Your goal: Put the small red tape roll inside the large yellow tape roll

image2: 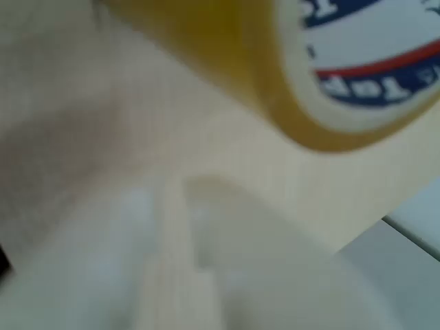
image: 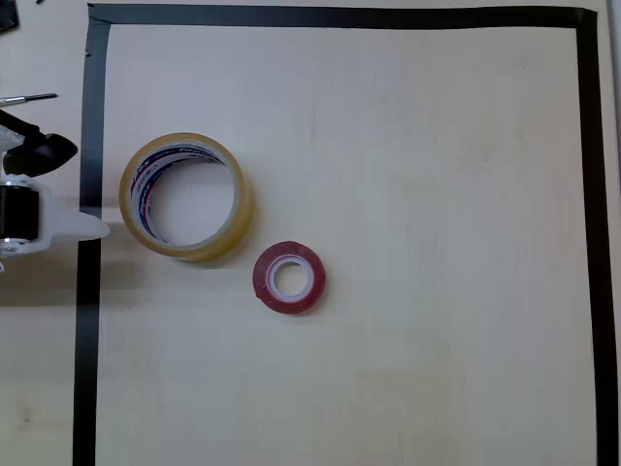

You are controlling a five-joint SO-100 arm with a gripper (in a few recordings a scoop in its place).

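In the overhead view the large yellow tape roll (image: 209, 249) lies flat on the pale table, left of centre. Its white inner core carries blue and red print. The small red tape roll (image: 313, 282) lies flat just below and to the right of it, a small gap apart. My gripper (image: 97, 230) comes in from the left edge. Its white fingers are together and point at the yellow roll's left side, a short gap away, holding nothing. In the wrist view the yellow roll (image2: 227, 55) looms blurred right above the white fingers (image2: 227, 275).
A black tape border (image: 92, 146) frames the work area, and my fingertips lie across its left strip. The pale table (image: 437, 243) stretches bare to the right of the two rolls. Small dark tools lie outside the border at the upper left.
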